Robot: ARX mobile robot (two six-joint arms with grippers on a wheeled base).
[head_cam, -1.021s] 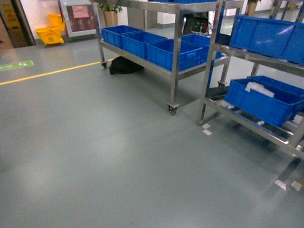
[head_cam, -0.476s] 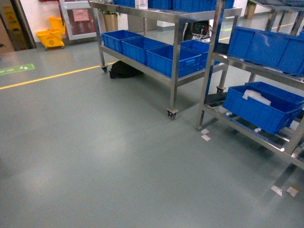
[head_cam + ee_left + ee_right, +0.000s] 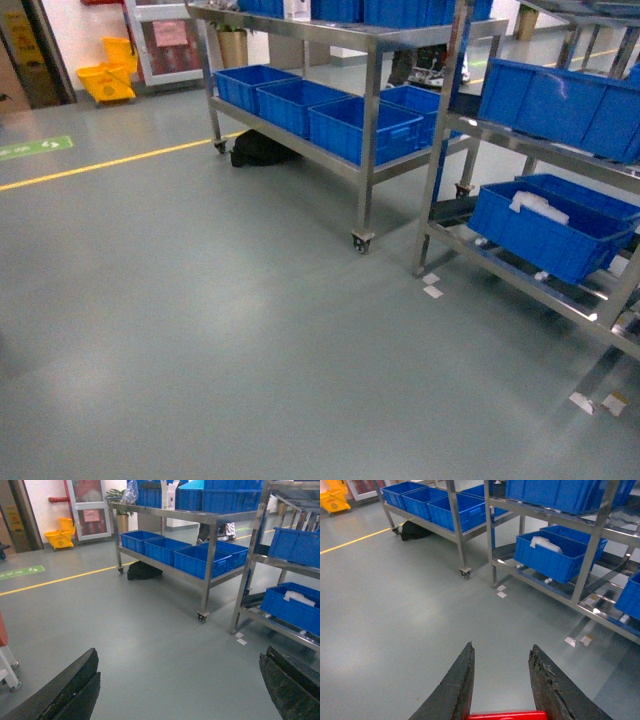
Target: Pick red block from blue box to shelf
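- The red block [image 3: 507, 715] sits at the very bottom edge of the right wrist view, wedged between the two dark fingers of the right gripper [image 3: 501, 656], down near their base rather than at the tips; only its top edge shows.
- The right gripper's fingers close in on the block from either side and appear clamped on it (the tips themselves stand slightly apart above it).
- The left gripper [image 3: 177, 680] hangs over bare grey floor [image 3: 200, 330], its two dark fingers spread wide to the lower corners of the left wrist view, with nothing between them.
- The shelf [image 3: 370, 120], a silver rack on castors, stands ahead of the right gripper and well apart from it, so the block is still far from any tier.
- Dark blue crates [image 3: 365, 128] line the shelf's lower tier, and more sit on its top.
- A second steel rack [image 3: 520, 265] stands just right of the shelf, carrying more blue crates, one of them with something white in it.
- A black bag [image 3: 258, 148] lies on the floor under the shelf's far end.
- A yellow floor line [image 3: 110, 162] runs left from the shelf, and beyond it, well left of the shelf, stands a yellow mop bucket [image 3: 105, 70].
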